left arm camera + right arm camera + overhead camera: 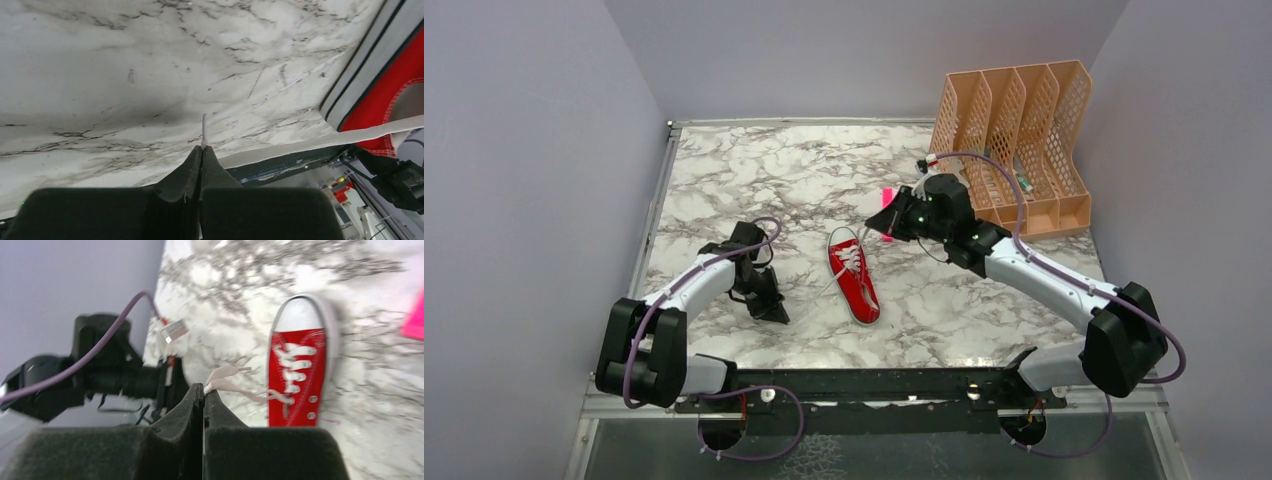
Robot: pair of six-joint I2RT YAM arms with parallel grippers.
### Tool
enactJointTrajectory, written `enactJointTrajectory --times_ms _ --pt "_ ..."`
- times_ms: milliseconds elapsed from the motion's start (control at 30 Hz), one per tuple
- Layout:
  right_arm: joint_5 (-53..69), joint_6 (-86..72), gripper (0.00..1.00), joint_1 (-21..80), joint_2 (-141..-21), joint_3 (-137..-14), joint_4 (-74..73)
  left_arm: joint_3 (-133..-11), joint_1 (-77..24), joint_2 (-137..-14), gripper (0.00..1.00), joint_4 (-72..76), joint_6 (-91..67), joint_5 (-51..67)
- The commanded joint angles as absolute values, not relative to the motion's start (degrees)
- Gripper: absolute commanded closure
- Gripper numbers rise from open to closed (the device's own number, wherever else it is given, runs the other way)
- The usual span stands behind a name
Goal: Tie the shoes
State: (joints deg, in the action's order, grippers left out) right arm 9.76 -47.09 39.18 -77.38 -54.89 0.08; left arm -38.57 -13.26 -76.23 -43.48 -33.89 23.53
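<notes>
Sneaker [854,280]: no knot visible. Your left gripper [202,149] pinches one lace end [203,129], your right gripper [204,390] the other lace end [225,374]. Crossing and bow likely all ahead.

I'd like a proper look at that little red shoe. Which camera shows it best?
The top external view: the whole red sneaker lies there, toe to heel, sharp. The right wrist view shows its laced front, blurred, heel unseen. The left wrist view catches only a strip of sole and red side.
</notes>
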Motion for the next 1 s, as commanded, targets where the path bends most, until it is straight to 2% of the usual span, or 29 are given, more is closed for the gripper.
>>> enactJointTrajectory --times_ms 0,267,433,600,967 --pt "2.98 -44.25 0.99 34.77 -79.96 -54.89 -4.70 -36.86 -13.45 -72.90 1.00 -45.78 -36.82 18.18" --pt "-3.02 -34.30 0.99 32.10 -82.06 -53.43 -6.05 -37.44 -13.45 -74.60 1.00 -44.41 -36.32 15.27" --pt "-10.45 -29.71 0.99 31.61 -86.78 -55.29 -11.09 -37.23 -13.45 -75.72 1.00 -46.58 -39.89 8.07" --pt "-12.32 -30.07 0.99 31.12 -88.97 -53.80 -15.44 -37.59 -11.00 -74.25 1.00 -49.26 -45.99 0.48" --pt "-11.78 -25.66 0.99 31.01 -79.39 -46.53 -15.08 -44.10 -0.56 -73.20 1.00 -50.71 -43.61 -7.22"
